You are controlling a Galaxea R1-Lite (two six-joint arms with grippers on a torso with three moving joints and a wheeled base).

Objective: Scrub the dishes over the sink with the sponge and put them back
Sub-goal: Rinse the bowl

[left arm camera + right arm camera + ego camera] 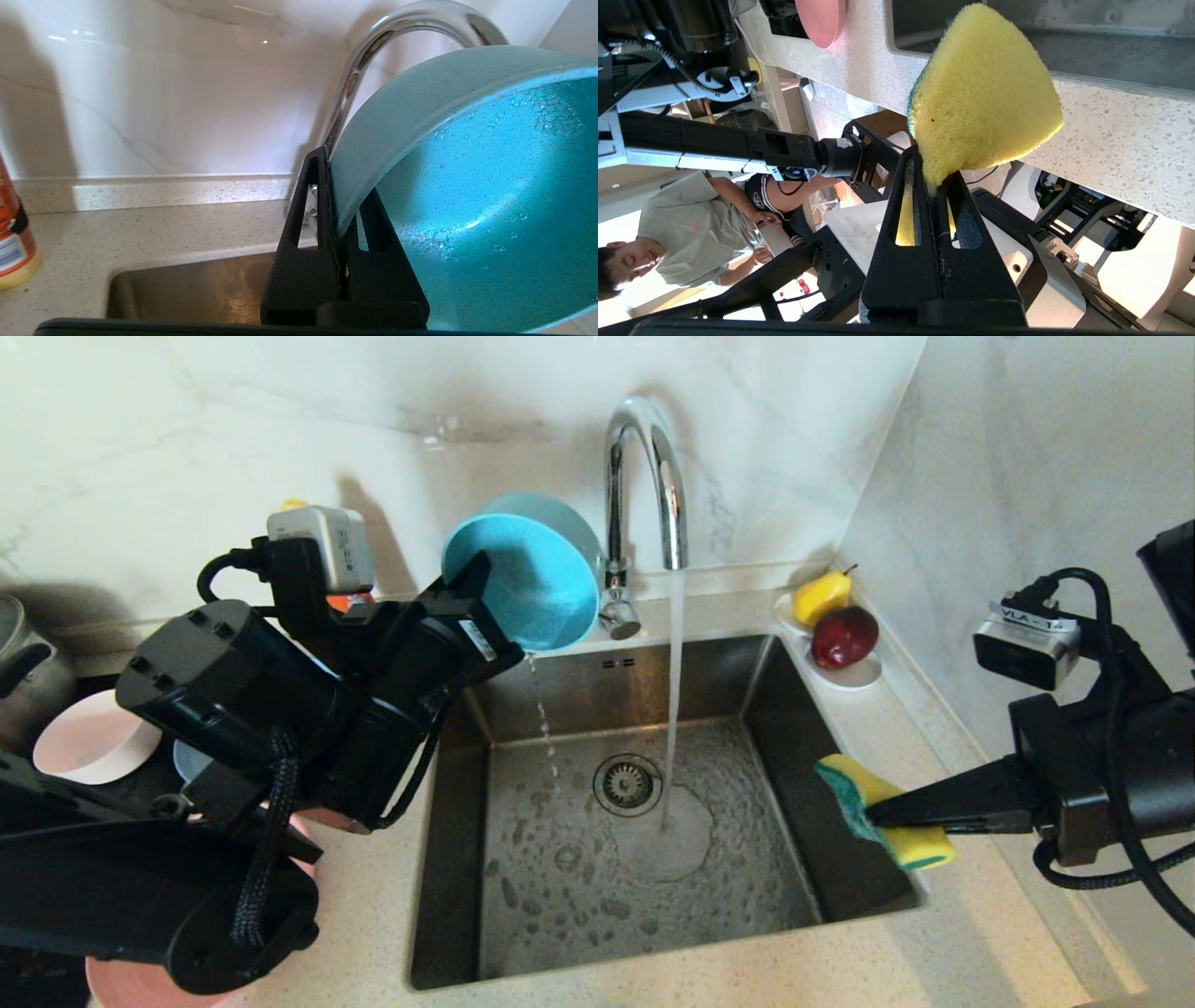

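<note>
1. Left gripper (467, 593) has its fingers clamped on the rim of the teal bowl (523, 581), tipped on edge above the sink's (523, 933) back-left corner, probably so rinse water drips into the basin, not onto the desk (943, 943).
2. Right gripper (878, 814) pinches the bent sponge (910, 845) tight at the sink's right rim, clear of the faucet (644, 476) stream.
3. Other dishes (93, 737) wait on the left.
</note>
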